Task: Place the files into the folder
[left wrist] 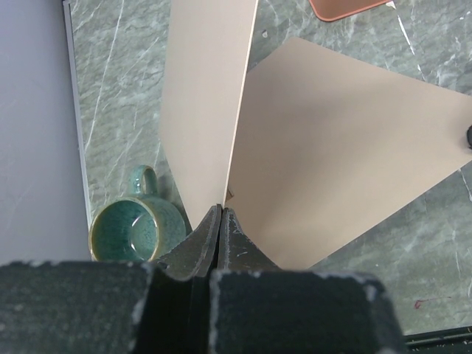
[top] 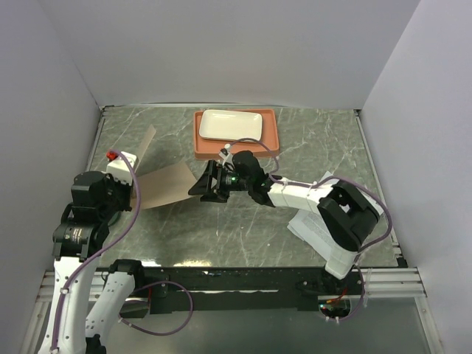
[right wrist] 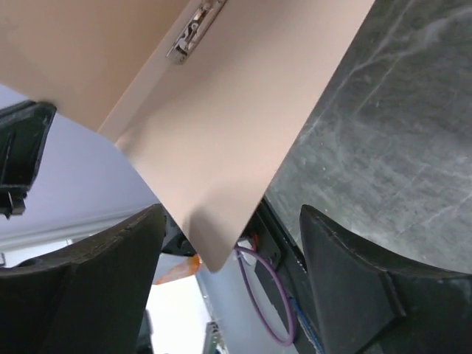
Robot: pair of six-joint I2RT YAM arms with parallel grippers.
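Note:
The tan folder (top: 168,184) hangs open over the left of the table, its lower panel (left wrist: 339,147) raised and slanting. My left gripper (left wrist: 221,212) is shut on the edge of the cover (left wrist: 206,96) and holds it up on end. My right gripper (top: 206,184) is open at the folder's right corner. In the right wrist view that corner (right wrist: 221,236) sits between the spread fingers (right wrist: 346,280), and the metal clip (right wrist: 195,29) shows inside. The files (top: 306,225) lie at the right, partly hidden under my right arm.
An orange tray (top: 200,144) with a white plate (top: 230,124) stands at the back centre, just behind the right gripper. A green mug (left wrist: 136,232) stands left of the folder by the table's left wall. White walls close in the table.

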